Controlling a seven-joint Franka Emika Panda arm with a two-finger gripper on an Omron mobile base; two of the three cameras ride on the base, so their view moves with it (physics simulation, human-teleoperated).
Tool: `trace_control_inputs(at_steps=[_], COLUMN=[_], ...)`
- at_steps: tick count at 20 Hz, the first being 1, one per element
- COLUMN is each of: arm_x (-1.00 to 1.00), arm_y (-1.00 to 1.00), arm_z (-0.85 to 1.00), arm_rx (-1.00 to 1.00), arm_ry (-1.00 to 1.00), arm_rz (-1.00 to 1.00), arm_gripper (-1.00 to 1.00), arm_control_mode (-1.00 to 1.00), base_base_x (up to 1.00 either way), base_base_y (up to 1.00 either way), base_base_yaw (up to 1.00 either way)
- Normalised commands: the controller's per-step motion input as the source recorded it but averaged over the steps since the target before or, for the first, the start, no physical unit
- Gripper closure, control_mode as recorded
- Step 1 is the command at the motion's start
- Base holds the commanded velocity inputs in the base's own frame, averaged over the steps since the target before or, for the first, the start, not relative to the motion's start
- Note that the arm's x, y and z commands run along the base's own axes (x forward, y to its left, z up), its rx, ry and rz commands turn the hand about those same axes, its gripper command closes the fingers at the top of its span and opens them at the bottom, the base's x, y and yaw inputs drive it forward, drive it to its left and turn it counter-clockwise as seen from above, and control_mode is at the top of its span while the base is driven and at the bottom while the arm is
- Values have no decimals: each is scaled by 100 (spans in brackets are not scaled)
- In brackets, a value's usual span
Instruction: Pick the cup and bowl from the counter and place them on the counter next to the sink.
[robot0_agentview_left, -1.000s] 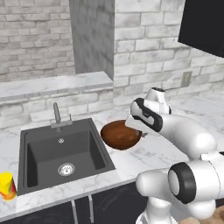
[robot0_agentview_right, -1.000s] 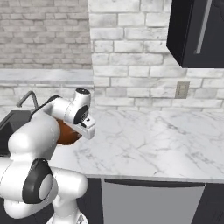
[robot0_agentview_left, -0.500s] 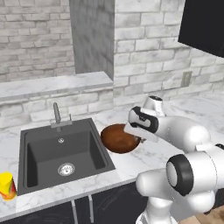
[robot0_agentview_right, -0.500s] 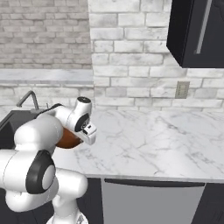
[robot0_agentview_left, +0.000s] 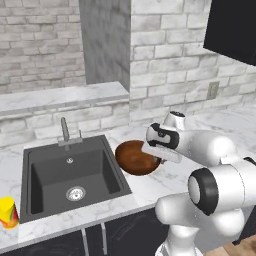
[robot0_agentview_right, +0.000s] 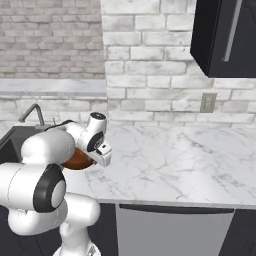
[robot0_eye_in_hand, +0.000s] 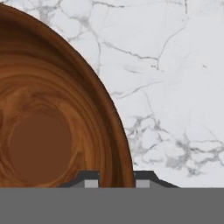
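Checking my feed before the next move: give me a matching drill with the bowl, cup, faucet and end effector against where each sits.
Things:
1. bowl
2. cup
3. faucet
4. end effector

Places:
A. behind the sink
B. counter just right of the sink
C. astride the bowl's rim
D. counter left of the sink, at the front edge

Pairs: 1-B, 2-D, 3-A, 4-C

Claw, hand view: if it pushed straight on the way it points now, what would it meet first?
The bowl. Its rim runs up between the two tips of the claw, so it is already in the line; beyond that the marble counter. Depth is hard to judge.
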Motion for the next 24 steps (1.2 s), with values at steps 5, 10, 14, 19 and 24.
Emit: trace_control_inputs(at_steps=[5, 10, 14, 19, 24], arm_x=[0, 0, 0, -17, -64], arm_y=[0, 0, 0, 0, 0], arm_z=[0, 0, 2, 53, 72], arm_rx=[0, 0, 0, 0, 0], arm_ry=[0, 0, 0, -3, -4], arm_rz=[0, 0, 0, 1, 6], arm_gripper=[-100, -100, -100, -100, -100], arm_control_mode=[-100, -100, -100, -100, -100], base_base_x=[0, 0, 0, 0, 0], base_base_y=[0, 0, 0, 0, 0], base_base_yaw=[0, 0, 0, 0, 0])
